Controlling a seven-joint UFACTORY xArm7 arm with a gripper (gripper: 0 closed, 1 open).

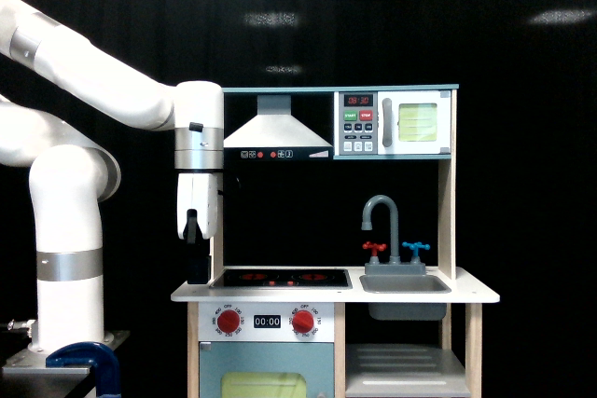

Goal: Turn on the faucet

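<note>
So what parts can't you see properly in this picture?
- gripper: dark against the black curtain, so open or shut is unclear.
- faucet handles: too small to read which way they are turned.
- toy kitchen: its bottom is cut off by the lower edge.

One exterior view only, nothing to overlap with. Camera is sitting off the arm, facing the toy kitchen [336, 295] head-on at about counter height, looking level toward a black curtain [522, 184] at the far side. It is standing at mid range: framing runs from the hood [277, 128] and microwave [394, 122] up top down to the oven door, cut at the bottom edge. Kitchen is filling centre and the exterior view's right; the white arm [84, 137] is entering from the exterior view's left, partly cropped.
</note>
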